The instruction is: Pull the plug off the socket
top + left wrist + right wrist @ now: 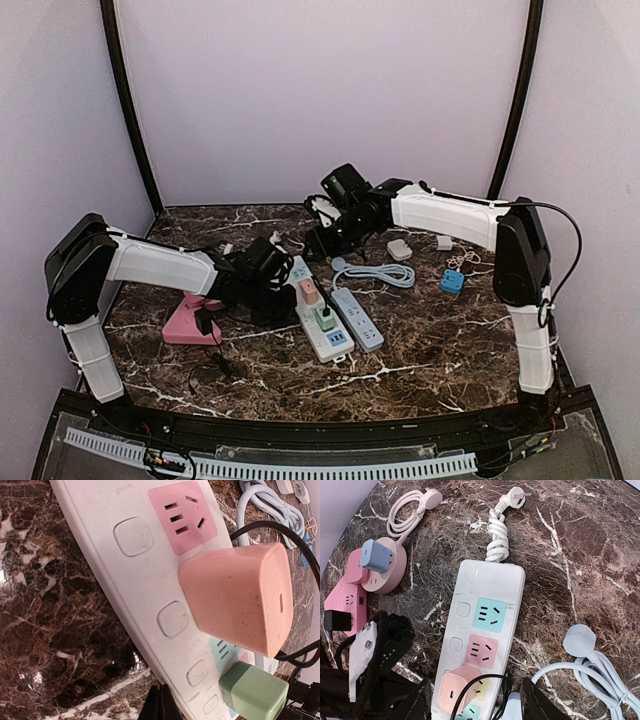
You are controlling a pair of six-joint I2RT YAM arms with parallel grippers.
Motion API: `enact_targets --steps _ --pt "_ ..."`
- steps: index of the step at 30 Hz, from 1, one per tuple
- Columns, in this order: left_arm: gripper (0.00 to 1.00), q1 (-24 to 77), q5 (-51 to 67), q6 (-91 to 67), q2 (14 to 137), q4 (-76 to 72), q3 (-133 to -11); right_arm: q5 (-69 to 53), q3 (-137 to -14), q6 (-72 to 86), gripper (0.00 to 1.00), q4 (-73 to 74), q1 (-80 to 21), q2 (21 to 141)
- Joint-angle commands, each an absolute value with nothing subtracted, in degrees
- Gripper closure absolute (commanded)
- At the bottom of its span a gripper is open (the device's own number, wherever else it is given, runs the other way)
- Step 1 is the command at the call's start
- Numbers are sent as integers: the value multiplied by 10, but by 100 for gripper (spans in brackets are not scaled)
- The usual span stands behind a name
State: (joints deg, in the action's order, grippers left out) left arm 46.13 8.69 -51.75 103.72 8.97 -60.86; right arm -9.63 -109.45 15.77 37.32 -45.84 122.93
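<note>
A long white power strip (322,330) (125,575) (490,585) with coloured sockets lies in the middle of the table. A pink plug (311,291) (240,595) (451,692) sits in one socket, and a green plug (325,318) (252,692) sits in a socket further along. My left gripper (285,290) (162,702) is shut, its tips resting at the strip's left edge beside the pink plug. My right gripper (325,240) (477,702) hangs open above the strip, one finger on either side of the pink plug. A black cable (485,682) loops between its fingers.
A second, pale strip (357,318) with a light blue cord (375,275) (590,672) lies right of the white one. A pink strip (185,320) (342,602) and a round pink socket carrying a blue charger (376,556) are on the left. A blue adapter (452,281) lies on the right.
</note>
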Motion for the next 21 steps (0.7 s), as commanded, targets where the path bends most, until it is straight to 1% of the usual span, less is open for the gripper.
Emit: enact_targets --steps 1,5,9,15,21 --pt "99 462 56 -526 1014 104 -611 -81 -1111 163 43 384 -480 1231" --pt "98 460 0 -538 985 132 -597 -61 -1095 167 43 383 -492 1213" --pt "98 447 -29 -552 951 146 -575 -56 -1090 174 43 386 -507 1195" --pt "97 411 -32 -557 897 145 -544 -48 -1096 187 44 399 -555 1189" --pt "97 387 -30 -542 875 151 -539 -58 -1100 201 44 402 -582 1216"
